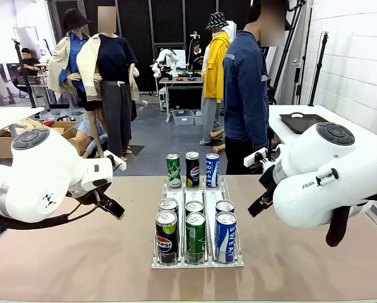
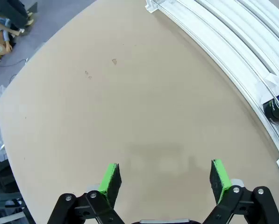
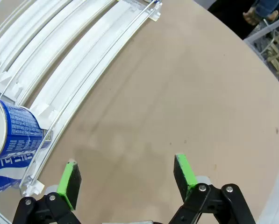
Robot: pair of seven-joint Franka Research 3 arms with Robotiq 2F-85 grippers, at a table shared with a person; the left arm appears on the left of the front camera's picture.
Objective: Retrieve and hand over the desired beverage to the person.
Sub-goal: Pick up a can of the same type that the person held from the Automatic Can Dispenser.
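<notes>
A white wire rack point(image 1: 197, 262) in the middle of the table holds three lanes of beverage cans: dark Pepsi cans point(image 1: 166, 230), green cans point(image 1: 195, 237) and blue Pocari Sweat cans point(image 1: 225, 237). Three single cans stand at its far end point(image 1: 192, 169). The person point(image 1: 245, 95) in a denim jacket stands beyond the far edge, turned sideways. My left gripper point(image 2: 165, 164) hangs open over bare tabletop left of the rack point(image 2: 214, 42). My right gripper point(image 3: 125, 161) is open over bare table right of the rack point(image 3: 83, 51), close to a blue can point(image 3: 13, 135).
A white side table with a black tray point(image 1: 300, 121) stands at the back right. Cardboard boxes point(image 1: 5, 142) lie on the floor at the left. The tan tabletop point(image 1: 81, 265) has free room on both sides of the rack.
</notes>
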